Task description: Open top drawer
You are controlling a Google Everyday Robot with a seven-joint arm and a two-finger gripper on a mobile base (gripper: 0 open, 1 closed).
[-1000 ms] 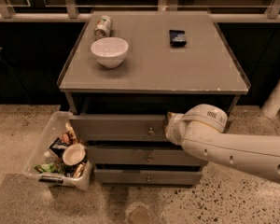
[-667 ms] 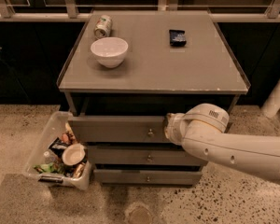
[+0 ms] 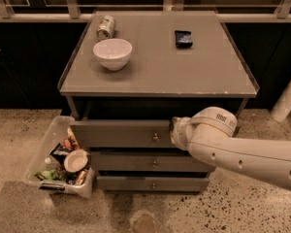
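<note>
Camera view: top drawer (image 3: pixel 116 133) at centre frame beneath the tabletop (image 3: pixel 160 67), long axis running left to right. Gripper (image 3: pixel 173 131) lies at the drawer front's right end, knob (image 3: pixel 155 137) just to its left; its grasp cannot be told. Opening likely needs a pull toward the frame's lower edge.

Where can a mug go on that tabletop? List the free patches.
Free: tabletop front strip, and the middle between bowl and black packet. Crowded: back-left corner, can beside bowl. The gripper sits at the top drawer, beside its knob.
</note>
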